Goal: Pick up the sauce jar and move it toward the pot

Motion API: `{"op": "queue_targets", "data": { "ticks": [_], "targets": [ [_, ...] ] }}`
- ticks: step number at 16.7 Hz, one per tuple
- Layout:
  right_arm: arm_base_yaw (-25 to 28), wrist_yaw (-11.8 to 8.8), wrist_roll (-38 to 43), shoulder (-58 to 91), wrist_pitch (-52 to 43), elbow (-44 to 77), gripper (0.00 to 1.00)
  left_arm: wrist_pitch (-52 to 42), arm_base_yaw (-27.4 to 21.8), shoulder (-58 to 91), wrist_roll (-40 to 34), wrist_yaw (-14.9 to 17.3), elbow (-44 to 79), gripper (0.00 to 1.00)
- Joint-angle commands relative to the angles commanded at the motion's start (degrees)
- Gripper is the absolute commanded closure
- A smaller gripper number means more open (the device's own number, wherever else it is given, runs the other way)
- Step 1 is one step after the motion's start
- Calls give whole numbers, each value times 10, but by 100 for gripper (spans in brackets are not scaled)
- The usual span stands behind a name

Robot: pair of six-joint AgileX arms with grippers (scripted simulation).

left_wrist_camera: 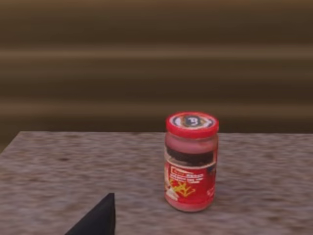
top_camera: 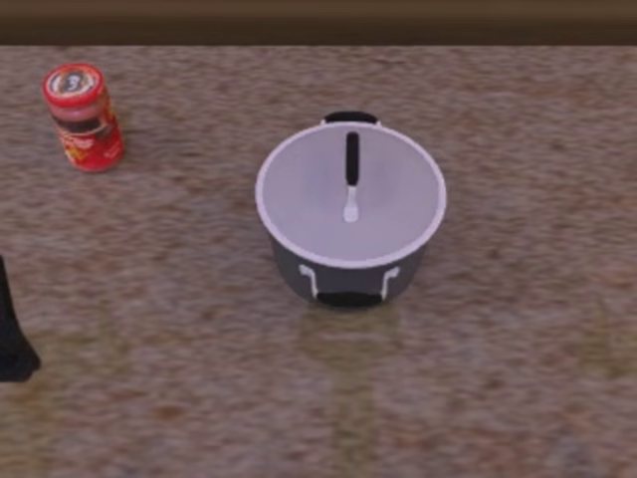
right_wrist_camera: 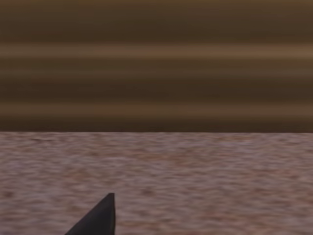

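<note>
The sauce jar [top_camera: 84,118] stands upright at the table's far left, with a red lid, a red label and dark contents. In the left wrist view the jar [left_wrist_camera: 191,161] is ahead of my left gripper and apart from it. One dark finger [left_wrist_camera: 101,218] shows there with nothing beside it. My left gripper [top_camera: 12,344] sits at the left edge, well in front of the jar. The dark grey pot [top_camera: 348,269] with its pale lid [top_camera: 309,189] stands mid-table. Of my right gripper only one finger [right_wrist_camera: 101,218] shows, over bare table.
A dark wooden wall [top_camera: 318,20] runs along the table's far edge. The speckled brown tabletop [top_camera: 518,378] stretches between the jar and the pot and all round the pot. The right arm is out of the top view.
</note>
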Motion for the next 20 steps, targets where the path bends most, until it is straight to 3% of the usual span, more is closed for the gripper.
{"op": "queue_targets", "data": {
  "ticks": [5,9,13,20],
  "targets": [
    [0,0,0,0,0,0,0,13,9,31,4,9,19,0],
    [0,0,0,0,0,0,0,55,31,147,20,50,84,0],
    [0,0,0,0,0,0,0,116,55,331,45,124,179,0],
    [0,0,0,0,0,0,0,243,97,739,102,296,382,0]
  ]
}}
